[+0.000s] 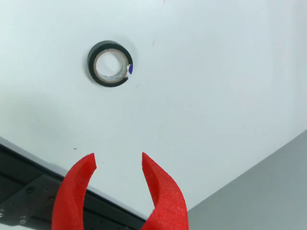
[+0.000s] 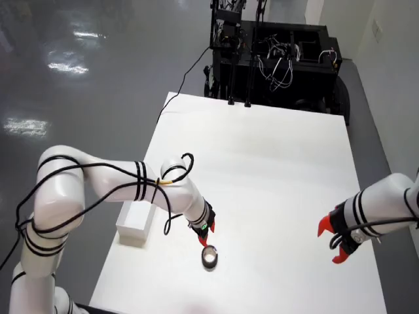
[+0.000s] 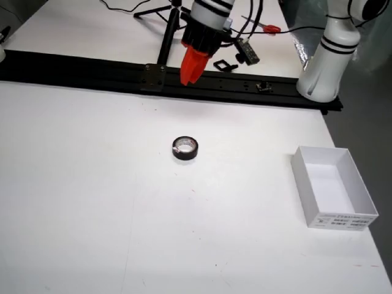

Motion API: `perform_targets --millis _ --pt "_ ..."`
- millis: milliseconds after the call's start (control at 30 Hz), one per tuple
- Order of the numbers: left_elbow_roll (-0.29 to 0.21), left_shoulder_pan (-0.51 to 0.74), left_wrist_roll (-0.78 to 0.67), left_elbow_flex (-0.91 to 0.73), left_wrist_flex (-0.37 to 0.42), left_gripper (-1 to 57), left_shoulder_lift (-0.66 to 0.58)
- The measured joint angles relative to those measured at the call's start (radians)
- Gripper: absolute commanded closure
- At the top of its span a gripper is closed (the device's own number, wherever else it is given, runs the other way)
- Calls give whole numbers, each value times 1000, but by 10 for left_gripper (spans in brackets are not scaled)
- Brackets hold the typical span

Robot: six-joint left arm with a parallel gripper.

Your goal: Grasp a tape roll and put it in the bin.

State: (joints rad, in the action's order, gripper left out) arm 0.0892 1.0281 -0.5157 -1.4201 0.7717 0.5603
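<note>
A black tape roll (image 1: pixel 110 63) with a pale core lies flat on the white table, ahead of my gripper (image 1: pixel 117 155) in the view that rides on the gripper. The red fingers (image 1: pixel 165 191) stand open with nothing between them, hovering over the table edge. In the view from above the gripper (image 2: pixel 207 237) appears just beside the roll (image 2: pixel 209 257), raised off the table. From the side, the gripper (image 3: pixel 187 79) hangs above the black rail, well behind the roll (image 3: pixel 185 149). The white bin (image 3: pixel 343 219) stands empty at the right in that view, and in the view from above the bin (image 2: pixel 131 237) is left of the roll.
A black rail (image 3: pixel 92 67) runs along the table's far edge in the side view and shows under the fingers (image 1: pixel 29 191). A second arm's red gripper (image 2: pixel 335 243) hangs at the table's right edge in the view from above. A black equipment rack (image 2: pixel 275 52) stands behind the table.
</note>
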Motion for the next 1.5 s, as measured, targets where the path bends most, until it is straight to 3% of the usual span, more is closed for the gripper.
perform_targets --millis 500,1000,1500 --pt "14 -63 -78 38 -108 371 165" --pt "29 -87 -98 184 -124 352 368" --pt "33 -96 -102 234 -142 352 463"
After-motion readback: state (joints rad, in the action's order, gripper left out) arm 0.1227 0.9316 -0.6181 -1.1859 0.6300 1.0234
